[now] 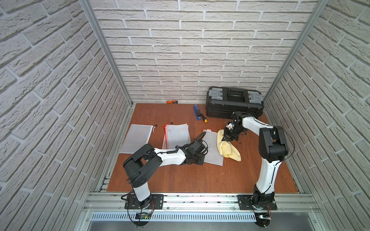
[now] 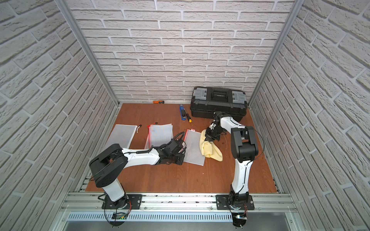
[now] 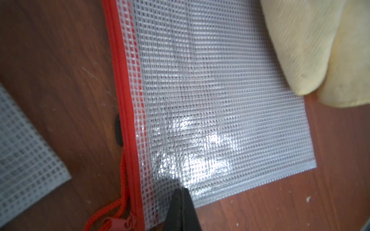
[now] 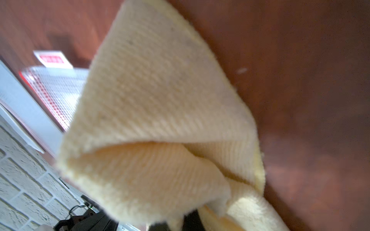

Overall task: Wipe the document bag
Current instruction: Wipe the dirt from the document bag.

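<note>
A clear mesh document bag [image 1: 212, 149] [image 2: 193, 149] with a red zipper lies flat on the wooden table, mid-right. My left gripper [image 1: 200, 161] [image 2: 180, 160] is shut, its joined tips [image 3: 181, 193] pressing down on the bag's [image 3: 220, 110] near corner beside the zipper pull. My right gripper [image 1: 227, 139] [image 2: 209, 139] is shut on a yellow cloth [image 1: 228, 151] [image 2: 210, 151], which droops over the bag's right edge. In the right wrist view the cloth [image 4: 160, 100] fills most of the picture and hides most of the right gripper [image 4: 176, 224].
Two more mesh bags [image 1: 137, 138] [image 1: 177, 136] lie to the left. A black toolbox [image 1: 234, 102] stands at the back right, with a blue stapler [image 1: 197, 113] and a screwdriver [image 1: 203, 117] beside it. An orange tool [image 1: 171, 102] lies against the back wall.
</note>
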Robot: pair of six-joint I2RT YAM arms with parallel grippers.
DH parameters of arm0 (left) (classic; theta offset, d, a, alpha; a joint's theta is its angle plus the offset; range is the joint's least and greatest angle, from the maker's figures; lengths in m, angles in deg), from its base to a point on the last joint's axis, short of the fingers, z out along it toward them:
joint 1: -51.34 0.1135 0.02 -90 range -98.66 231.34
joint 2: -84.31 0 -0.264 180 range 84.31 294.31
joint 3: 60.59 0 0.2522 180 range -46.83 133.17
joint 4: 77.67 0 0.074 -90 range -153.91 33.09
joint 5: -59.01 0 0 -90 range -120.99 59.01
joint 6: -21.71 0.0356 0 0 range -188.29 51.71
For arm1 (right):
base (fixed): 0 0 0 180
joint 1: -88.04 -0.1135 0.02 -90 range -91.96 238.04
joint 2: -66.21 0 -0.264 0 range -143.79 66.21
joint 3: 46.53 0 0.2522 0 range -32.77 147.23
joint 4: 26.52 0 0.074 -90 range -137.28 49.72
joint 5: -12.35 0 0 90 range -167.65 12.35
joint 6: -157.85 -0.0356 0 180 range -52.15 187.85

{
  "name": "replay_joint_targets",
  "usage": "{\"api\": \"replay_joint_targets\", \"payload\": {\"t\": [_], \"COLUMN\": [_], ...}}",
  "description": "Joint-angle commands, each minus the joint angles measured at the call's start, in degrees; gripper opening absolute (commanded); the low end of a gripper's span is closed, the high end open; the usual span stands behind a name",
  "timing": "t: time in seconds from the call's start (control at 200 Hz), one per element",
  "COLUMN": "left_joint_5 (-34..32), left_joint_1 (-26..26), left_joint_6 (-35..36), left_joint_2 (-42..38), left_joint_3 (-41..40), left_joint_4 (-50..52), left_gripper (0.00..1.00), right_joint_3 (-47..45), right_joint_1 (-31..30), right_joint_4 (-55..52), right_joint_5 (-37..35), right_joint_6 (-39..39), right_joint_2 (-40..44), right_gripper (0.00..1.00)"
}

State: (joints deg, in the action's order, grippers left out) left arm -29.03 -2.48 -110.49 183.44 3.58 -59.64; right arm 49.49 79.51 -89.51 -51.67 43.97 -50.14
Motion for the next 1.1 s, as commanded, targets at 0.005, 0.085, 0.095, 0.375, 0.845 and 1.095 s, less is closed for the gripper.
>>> {"api": "replay_joint_targets", "payload": {"t": [0.005, 0.085, 0.095, 0.375, 0.845, 1.095], "left_joint_5": [0.18, 0.12, 0.08, -0.45, 0.07, 0.42], "left_joint_1": [-0.31, -0.32, -0.32, -0.46, -0.49, -0.45], "left_joint_6": [0.27, 0.27, 0.27, -0.08, 0.36, 0.54], "left_joint_2": [1.89, 1.64, 1.60, 1.57, 2.50, 3.17], "left_joint_3": [-1.01, -1.09, -1.06, -1.02, -0.13, 0.52], "left_joint_4": [3.28, 3.35, 3.43, 3.83, 4.53, 4.95], "left_gripper": [0.00, 0.00, 0.00, 0.00, 0.00, 0.00], "right_joint_3": [-0.93, -1.12, -1.07, 7.46, -5.11, -6.78], "right_joint_1": [-8.40, -11.02, -11.12, -6.61, 9.02, -3.85], "right_joint_4": [1.11, 5.87, 6.64, 1.82, 0.35, 1.38], "right_joint_5": [1.49, 6.92, 7.76, 4.47, 2.37, 0.70], "right_joint_6": [-2.66, -5.50, -5.90, -3.82, 1.63, -2.46], "right_joint_2": [1.10, -0.92, -1.21, -5.32, 6.23, 8.13], "right_gripper": [0.02, 0.02, 0.02, 0.02, 0.02, 0.02]}}
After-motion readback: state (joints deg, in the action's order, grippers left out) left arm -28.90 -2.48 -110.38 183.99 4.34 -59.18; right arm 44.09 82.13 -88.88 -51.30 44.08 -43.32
